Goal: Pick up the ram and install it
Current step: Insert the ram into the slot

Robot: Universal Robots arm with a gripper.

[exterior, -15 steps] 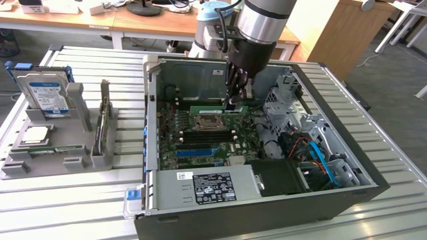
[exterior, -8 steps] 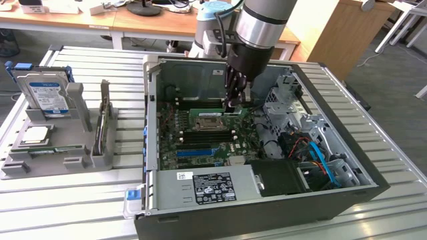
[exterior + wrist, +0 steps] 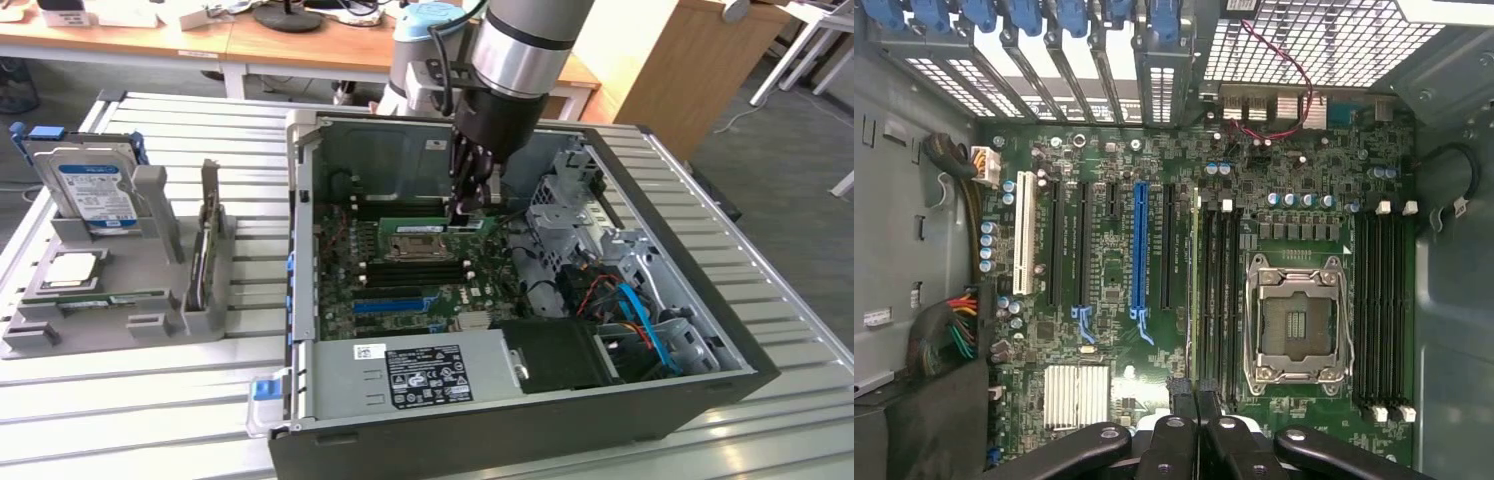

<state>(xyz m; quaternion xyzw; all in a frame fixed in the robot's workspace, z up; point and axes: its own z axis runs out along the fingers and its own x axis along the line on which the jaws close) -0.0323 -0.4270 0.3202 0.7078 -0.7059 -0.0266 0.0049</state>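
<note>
Between the closed fingers of the gripper (image 3: 1197,392) the ram (image 3: 1197,290) is held. In the wrist view it is seen edge-on, as a thin green strip running out from the fingertips. It is lined up along the black memory slots just beside the CPU socket (image 3: 1294,325). Whether it is seated in a slot cannot be told.

In the exterior view the ram is seen standing on its long edge with its white label showing. The gripper comes down on it from above.

Counted on the motherboard (image 3: 1112,275):
- one CPU socket, with its frame open
- one bank of four black memory slots (image 3: 1384,310) on the far side of the socket from the ram
- one blue expansion slot (image 3: 1142,250)
- one white expansion slot (image 3: 1026,240)
- one silver finned heatsink (image 3: 1078,395)

The board is housed in an open computer case (image 3: 534,440), together with one labelled power supply (image 3: 414,375) and some blue cables (image 3: 638,312).

The case is laid on a slatted metal surface (image 3: 160,410). At the exterior view's left, well apart from the gripper, a grey fixture (image 3: 107,325) is set. One drive (image 3: 94,190) is held upright in it and one square processor chip (image 3: 74,268) is laid flat.
</note>
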